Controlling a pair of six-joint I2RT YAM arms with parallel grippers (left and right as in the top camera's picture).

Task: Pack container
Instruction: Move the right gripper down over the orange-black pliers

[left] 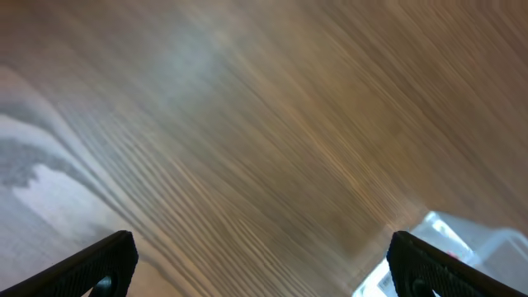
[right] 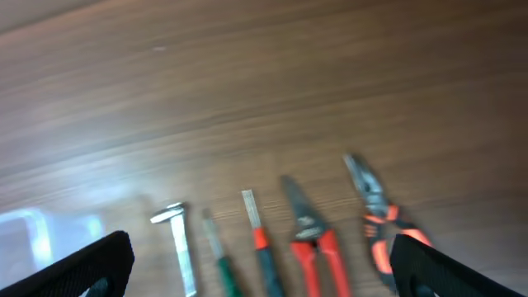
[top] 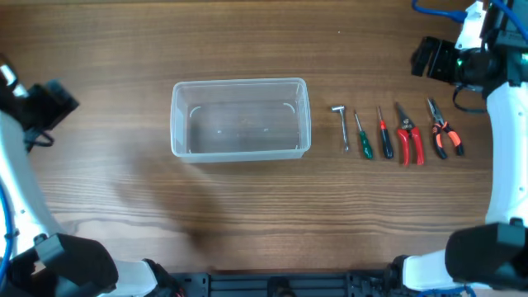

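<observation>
Wide open and empty, the left claw point(left: 262, 252) hangs by the left edge of the surface point(top: 107, 49) and the right claw point(right: 262, 252) at its far right corner, while the clear container point(top: 239, 82) sits mid-surface, five hand tools point(top: 386, 134) lined up between it and the right edge

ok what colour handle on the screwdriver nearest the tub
The screwdriver handle is green; clearest overhead.
</observation>
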